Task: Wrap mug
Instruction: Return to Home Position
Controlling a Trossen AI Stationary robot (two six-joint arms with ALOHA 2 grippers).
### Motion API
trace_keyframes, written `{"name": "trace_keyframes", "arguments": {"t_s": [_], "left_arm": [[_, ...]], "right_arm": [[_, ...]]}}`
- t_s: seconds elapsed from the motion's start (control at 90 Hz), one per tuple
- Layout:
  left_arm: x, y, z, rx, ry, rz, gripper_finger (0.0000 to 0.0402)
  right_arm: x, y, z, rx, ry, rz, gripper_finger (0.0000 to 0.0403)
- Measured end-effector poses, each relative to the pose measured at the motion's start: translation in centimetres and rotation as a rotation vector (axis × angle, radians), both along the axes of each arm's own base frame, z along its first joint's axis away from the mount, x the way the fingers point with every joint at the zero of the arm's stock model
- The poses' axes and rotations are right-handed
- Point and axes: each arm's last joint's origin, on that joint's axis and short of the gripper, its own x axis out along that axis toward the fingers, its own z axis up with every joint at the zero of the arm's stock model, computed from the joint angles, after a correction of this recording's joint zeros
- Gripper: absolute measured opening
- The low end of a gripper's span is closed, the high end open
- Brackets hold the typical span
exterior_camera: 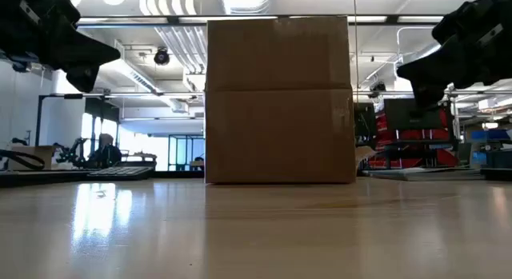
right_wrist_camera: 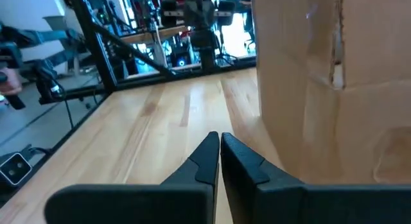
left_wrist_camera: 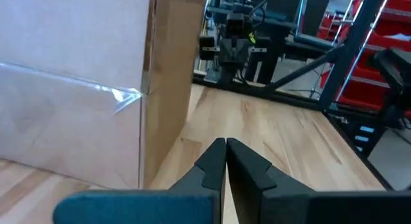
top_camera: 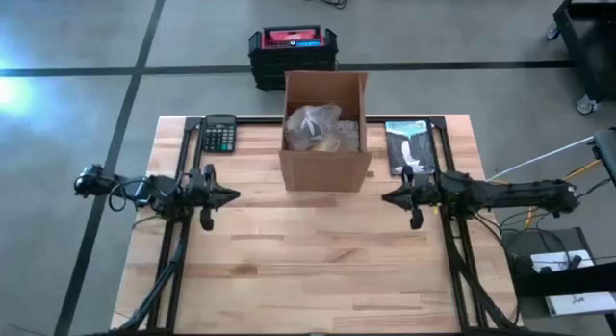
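Just ahead of my left gripper the box wall is matt brown cardboard, slightly fibrous, crossed by a strip of clear glossy tape that catches the light. The gripper's fingers look like smooth, matt black plastic. Under both tools the table is pale planked wood with a soft sheen. Between my left tool and the right gripper, crinkled clear plastic bubble wrap glints inside the box.

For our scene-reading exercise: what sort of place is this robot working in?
Probably a robotics lab or workshop: exposed ceiling ducts, red storage bins on racks, and a taped concrete floor around the wooden table.
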Motion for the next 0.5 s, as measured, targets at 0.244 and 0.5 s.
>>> {"name": "trace_keyframes", "arguments": {"t_s": [0.244,0.5], "left_arm": [[-0.1,0.1,-1.1,-0.013,-0.015,0.003,0.0],[0.5,0.0,-2.1,0.017,-0.095,0.007,0.0]], "right_arm": [[-1.3,0.3,0.7,0.003,-0.11,0.092,0.0],[-0.9,0.3,0.1,0.008,-0.063,0.103,0.0]]}}
